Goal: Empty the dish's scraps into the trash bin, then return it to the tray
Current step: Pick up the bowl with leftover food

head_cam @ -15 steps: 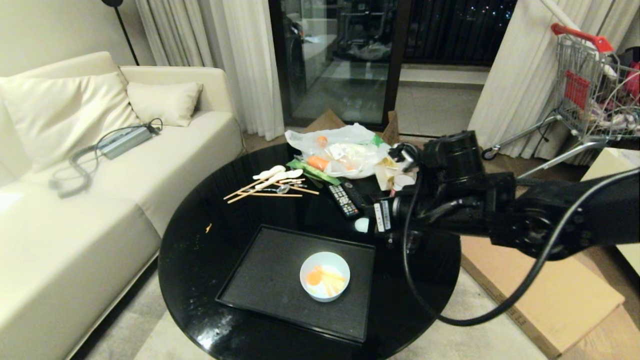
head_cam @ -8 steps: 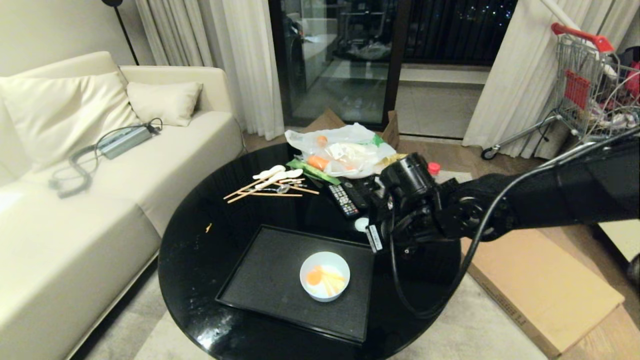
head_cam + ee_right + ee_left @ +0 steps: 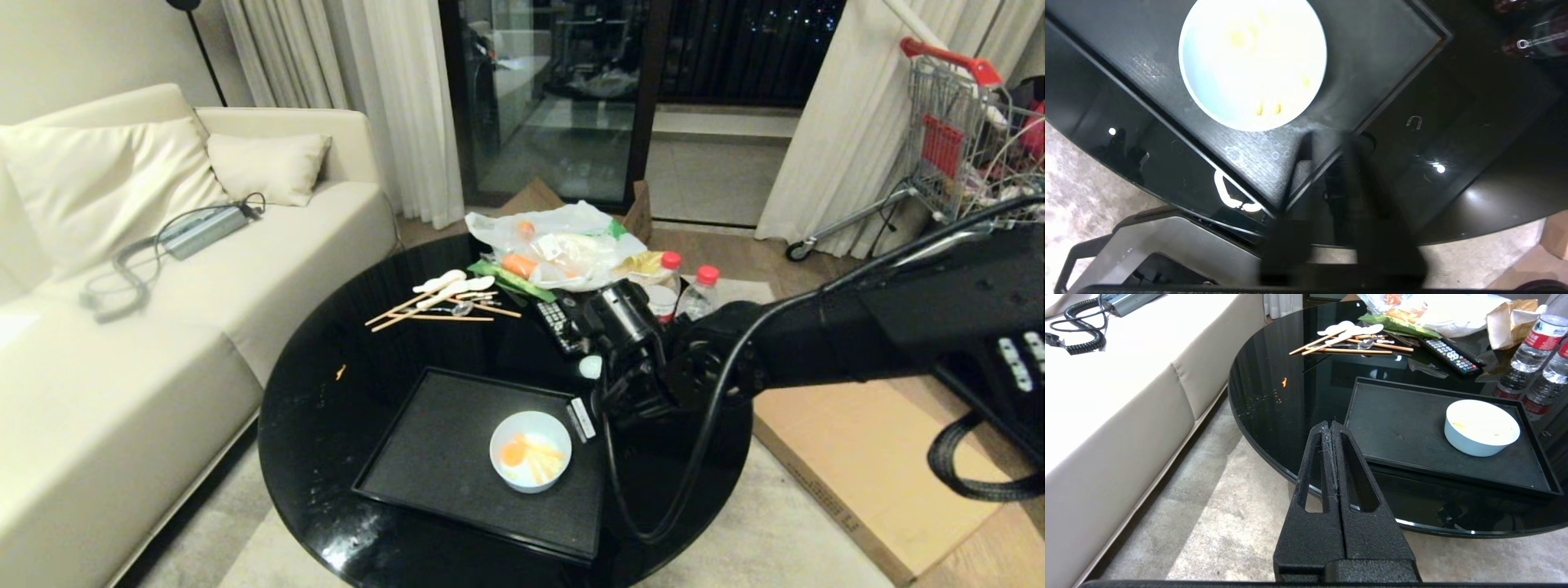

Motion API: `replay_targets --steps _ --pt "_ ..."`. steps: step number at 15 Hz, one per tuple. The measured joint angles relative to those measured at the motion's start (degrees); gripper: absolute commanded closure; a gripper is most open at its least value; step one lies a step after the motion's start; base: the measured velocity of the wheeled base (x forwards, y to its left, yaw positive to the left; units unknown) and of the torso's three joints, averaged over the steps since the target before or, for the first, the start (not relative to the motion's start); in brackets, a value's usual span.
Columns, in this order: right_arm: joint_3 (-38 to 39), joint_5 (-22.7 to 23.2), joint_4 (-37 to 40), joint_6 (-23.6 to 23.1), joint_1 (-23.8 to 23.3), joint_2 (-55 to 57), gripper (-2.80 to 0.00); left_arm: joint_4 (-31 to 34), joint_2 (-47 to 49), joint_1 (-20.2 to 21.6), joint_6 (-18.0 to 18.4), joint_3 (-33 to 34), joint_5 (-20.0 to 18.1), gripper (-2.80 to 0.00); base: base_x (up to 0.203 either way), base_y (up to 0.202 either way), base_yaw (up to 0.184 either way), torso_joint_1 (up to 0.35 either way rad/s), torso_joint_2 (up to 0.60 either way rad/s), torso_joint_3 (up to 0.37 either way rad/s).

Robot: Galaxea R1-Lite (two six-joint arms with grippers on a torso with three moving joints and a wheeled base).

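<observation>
Right tool [image 3: 1327, 143] has swung down over the tray's [image 3: 441, 457] right edge, beside the bowl [image 3: 530, 450], fingers slightly parted and empty. Scraps [image 3: 531, 457] remain inside, so grasping comes next

White bowl [image 3: 530, 450] with pale blue outside, orange slice [image 3: 513, 453] and yellow strips [image 3: 544, 462] inside, matte dark-grey tray [image 3: 445, 449], glossy black table [image 3: 326, 425], cream sofa [image 3: 122, 327], red bottle caps [image 3: 671, 260]
</observation>
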Motion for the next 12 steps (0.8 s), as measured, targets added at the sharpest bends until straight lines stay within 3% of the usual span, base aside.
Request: replay_targets --steps 8,12 --pt "-0.17 -0.72 -0.41 -0.11 2.34 2.96 -2.8 -0.01 0.0 0.0 0.01 0.0 0.01 0.0 0.0 0.0 0.0 0.0 0.0 0.0" --pt "-2.91 -4.61 -0.61 0.56 3.65 6.16 -2.8 -0.01 0.0 0.0 0.02 0.0 0.05 0.0 0.0 0.0 0.0 0.0 0.0 0.0"
